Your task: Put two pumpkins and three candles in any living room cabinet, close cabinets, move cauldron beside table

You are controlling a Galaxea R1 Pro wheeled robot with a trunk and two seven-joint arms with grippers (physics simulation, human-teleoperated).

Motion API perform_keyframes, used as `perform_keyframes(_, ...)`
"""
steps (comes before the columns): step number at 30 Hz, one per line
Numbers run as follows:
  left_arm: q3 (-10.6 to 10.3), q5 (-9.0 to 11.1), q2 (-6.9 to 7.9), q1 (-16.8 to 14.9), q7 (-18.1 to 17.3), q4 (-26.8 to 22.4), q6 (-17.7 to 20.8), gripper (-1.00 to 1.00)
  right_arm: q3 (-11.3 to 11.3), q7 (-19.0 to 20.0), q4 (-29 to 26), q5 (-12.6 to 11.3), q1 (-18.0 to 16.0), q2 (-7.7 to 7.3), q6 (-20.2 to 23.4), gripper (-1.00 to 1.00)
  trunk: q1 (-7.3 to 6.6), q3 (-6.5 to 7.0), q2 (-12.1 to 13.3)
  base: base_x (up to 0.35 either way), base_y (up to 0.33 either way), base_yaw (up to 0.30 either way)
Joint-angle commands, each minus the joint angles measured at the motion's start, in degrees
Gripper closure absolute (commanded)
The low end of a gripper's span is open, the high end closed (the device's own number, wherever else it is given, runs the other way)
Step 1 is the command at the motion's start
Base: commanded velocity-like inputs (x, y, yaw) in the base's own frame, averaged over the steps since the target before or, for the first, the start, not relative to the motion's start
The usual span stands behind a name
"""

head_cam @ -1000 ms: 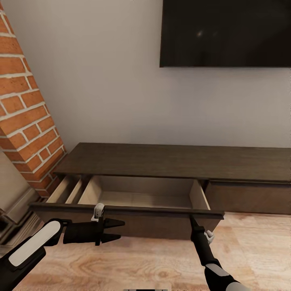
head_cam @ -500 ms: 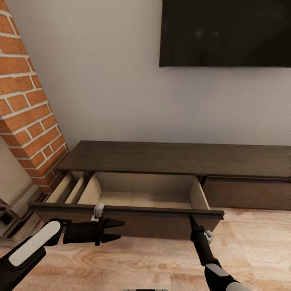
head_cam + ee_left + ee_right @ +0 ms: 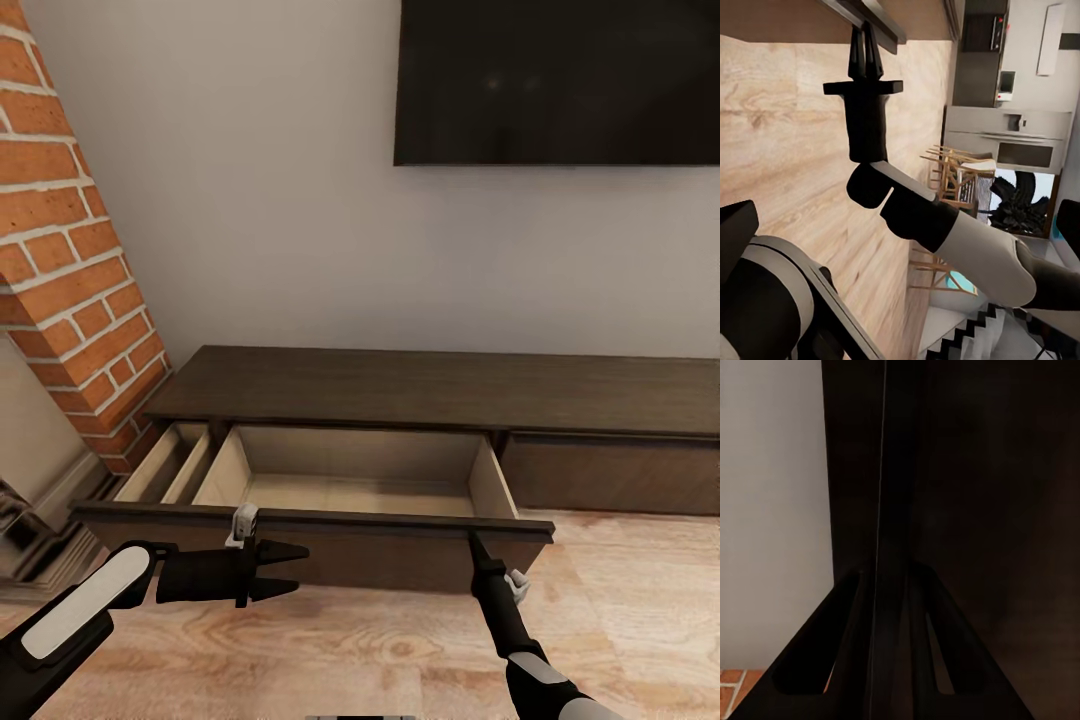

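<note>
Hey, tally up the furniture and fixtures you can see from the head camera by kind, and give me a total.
Cabinet: 1
Open drawer: 1
Wall TV: 1
Brick fireplace: 1
Total: 4

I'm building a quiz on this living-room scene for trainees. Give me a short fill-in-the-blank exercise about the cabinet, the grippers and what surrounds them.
1. The cabinet's wide drawer stands ____.
2. On the wall above the cabinet hangs a black ____.
3. The right gripper's shut fingers touch the front panel of the ____.
4. At the cabinet's left end rises a fireplace faced with red ____.

Missing words: open; TV; drawer; brick
</note>
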Motion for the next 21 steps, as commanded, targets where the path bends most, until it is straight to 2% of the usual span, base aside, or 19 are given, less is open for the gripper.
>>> perform_keyframes(1,-0.12,-0.43,0.06,-0.05,-0.57,0.04,-0.02,-1.00,-1.79,0.01,0.79,-0.94,-0.01,-0.05,0.06,1.00,-0.01,-0.06,-0.01,-0.016,0.000,0.000)
perform_keyframes(21,-0.10,-0.44,-0.01,-0.05,-0.59,0.08,-0.02,-1.00,-1.79,0.01,0.79,-0.94,-0.01,-0.05,0.06,1.00,-0.01,-0.06,-0.01,-0.033,0.000,0.000)
